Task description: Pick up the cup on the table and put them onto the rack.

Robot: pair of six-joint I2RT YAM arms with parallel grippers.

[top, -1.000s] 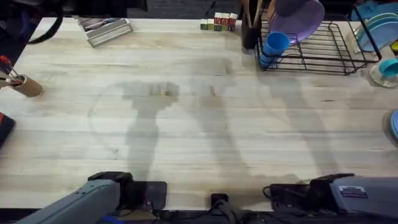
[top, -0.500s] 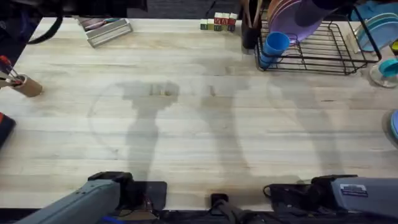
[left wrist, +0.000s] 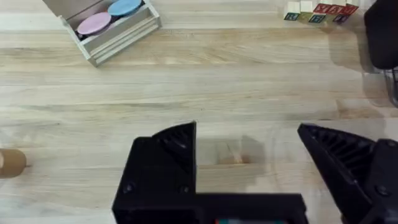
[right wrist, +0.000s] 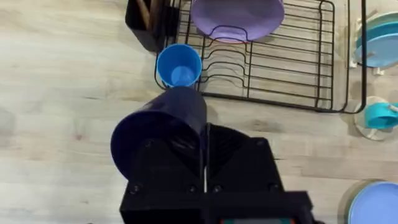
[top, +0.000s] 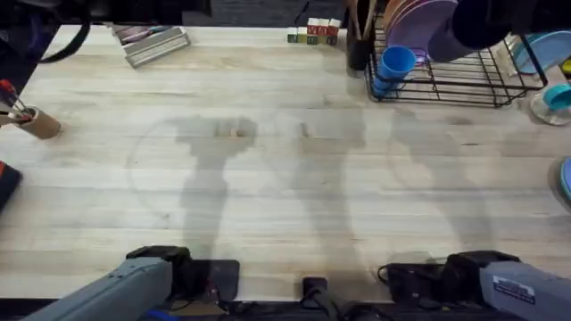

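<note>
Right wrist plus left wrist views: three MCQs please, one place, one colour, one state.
1. Where is the purple plate?
A. on the table
B. in the rack
C. in the left gripper

2. What colour is the cup in the right gripper?
A. red
B. white
C. dark blue

3. What state is the left gripper in?
A. open, empty
B. shut on a cup
C. shut on a plate

Answers:
1 B: the plate stands among the rack wires.
2 C: the right gripper clamps a dark blue cup.
3 A: the left gripper fingers are apart over bare wood.
</note>
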